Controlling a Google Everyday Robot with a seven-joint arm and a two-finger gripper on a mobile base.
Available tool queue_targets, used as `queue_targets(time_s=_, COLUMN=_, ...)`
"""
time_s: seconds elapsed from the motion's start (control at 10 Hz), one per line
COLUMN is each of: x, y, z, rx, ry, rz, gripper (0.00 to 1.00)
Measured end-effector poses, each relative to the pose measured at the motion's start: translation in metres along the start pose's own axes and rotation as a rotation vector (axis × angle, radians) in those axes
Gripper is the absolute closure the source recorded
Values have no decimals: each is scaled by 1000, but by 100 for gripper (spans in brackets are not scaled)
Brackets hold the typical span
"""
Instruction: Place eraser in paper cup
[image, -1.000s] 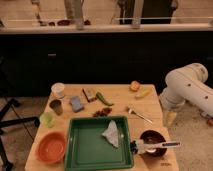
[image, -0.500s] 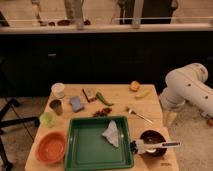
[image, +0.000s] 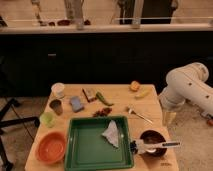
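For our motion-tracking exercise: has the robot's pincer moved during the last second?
No. The pincer hangs in the same spot just off the right edge of the table, no nearer the eraser.

eraser (image: 90, 93) 1 | paper cup (image: 58, 90) 1 | other cups (image: 56, 106) (image: 47, 119) 2 | bowls (image: 50, 148) (image: 152, 138) 2 | gripper (image: 169, 118) 1, at table (image: 120, 95) edge

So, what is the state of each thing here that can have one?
eraser: flat on the table, not gripped.
paper cup: upright, eraser not inside.
grey cup: upright.
green cup: upright.
green tray: holds a white cloth.
dark bowl: utensil resting across it.
gripper: beside the table's right edge, far from the eraser.
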Motion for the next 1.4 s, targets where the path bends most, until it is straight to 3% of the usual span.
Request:
queue_targets(time_s=0.3, x=3, y=1, z=2, rx=-4, ry=0, rz=29, gripper=20)
queue_targets(time_s=0.5, x=4, y=-9, z=6, rx=20, ry=-44, rz=198, gripper=20)
queue_targets(time_s=0.6, x=-5, y=-15, z=7, rx=28, ry=-68, rz=248, gripper=20)
queue_targets(time_s=0.9, x=-53, y=-39, z=8, rx=70, ry=-180, rz=318, gripper=20)
queue_targets(time_s=1.2, x=-107, y=-65, z=7, rx=139, ry=-317, rz=330, gripper=20)
queue_targets(time_s=1.4, x=-138, y=-77, z=10, rx=151, ry=-372, rz=316, gripper=20)
